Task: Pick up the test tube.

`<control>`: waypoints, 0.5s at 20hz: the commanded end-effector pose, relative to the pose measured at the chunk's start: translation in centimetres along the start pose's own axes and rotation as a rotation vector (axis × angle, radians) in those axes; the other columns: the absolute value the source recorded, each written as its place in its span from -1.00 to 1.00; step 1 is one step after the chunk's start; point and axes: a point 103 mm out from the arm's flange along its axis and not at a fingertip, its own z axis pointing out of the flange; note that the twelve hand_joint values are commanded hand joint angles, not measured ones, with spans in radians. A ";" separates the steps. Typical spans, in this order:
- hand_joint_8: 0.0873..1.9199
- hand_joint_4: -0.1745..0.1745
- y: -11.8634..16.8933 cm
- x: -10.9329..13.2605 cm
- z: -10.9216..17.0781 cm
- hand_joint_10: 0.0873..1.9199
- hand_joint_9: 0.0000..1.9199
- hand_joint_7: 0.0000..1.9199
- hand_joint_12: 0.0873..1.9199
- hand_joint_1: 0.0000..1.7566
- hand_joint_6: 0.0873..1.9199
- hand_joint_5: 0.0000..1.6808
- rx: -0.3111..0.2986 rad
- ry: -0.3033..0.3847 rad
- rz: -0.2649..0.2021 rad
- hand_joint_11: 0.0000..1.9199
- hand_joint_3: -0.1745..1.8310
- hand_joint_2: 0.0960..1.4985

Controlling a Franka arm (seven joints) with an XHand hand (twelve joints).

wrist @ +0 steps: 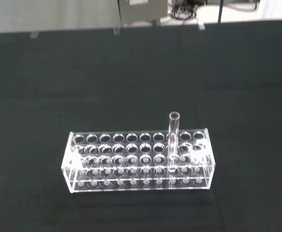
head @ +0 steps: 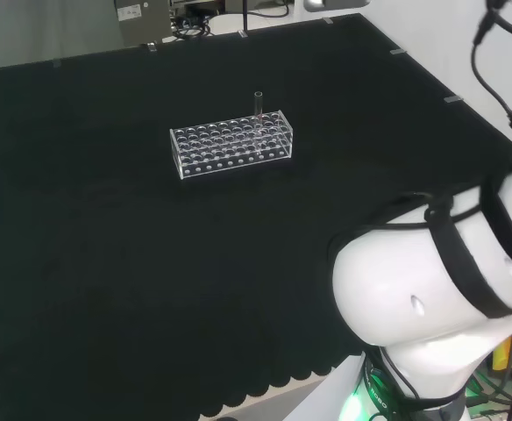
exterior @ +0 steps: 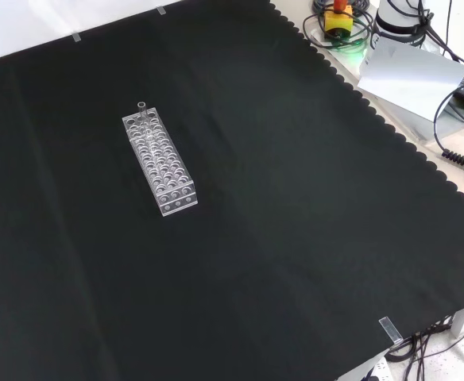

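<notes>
Near one end of the rack (wrist: 138, 162), in its middle row, stands the tube (wrist: 173, 140), upright, its open top well clear of the holes. It looks like thin clear glass: light, stiff, slippery and fragile. The bare upper part is the likely place to pinch it. Black cloth (head: 151, 263) covers the bench around the rack. The robot hand's state cannot be told.

Test tube (wrist: 174, 137) upright in rack (wrist: 138, 162), middle row near one end.
</notes>
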 end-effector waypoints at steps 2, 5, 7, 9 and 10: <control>-0.21 -0.34 6.5 -1.1 3.4 -0.06 -0.97 -0.84 0.56 -0.59 -1.00 -0.73 0.082 0.013 0.003 -1.00 -0.66 0.26; -0.20 -0.36 7.8 -0.9 5.1 -0.05 -0.94 -0.81 0.57 -0.58 -1.00 -0.71 0.112 0.019 -0.004 -1.00 -0.66 0.26; -0.19 -0.38 8.6 -0.7 6.3 -0.04 -0.93 -0.80 0.57 -0.56 -1.00 -0.69 0.132 0.025 -0.008 -1.00 -0.66 0.26; -0.19 -0.40 9.2 -0.6 7.4 -0.04 -0.90 -0.78 0.58 -0.53 -1.00 -0.68 0.152 0.030 -0.009 -1.00 -0.66 0.25; -0.18 -0.40 9.5 -0.6 7.9 -0.04 -0.90 -0.77 0.59 -0.51 -1.00 -0.67 0.163 0.029 -0.010 -1.00 -0.66 0.25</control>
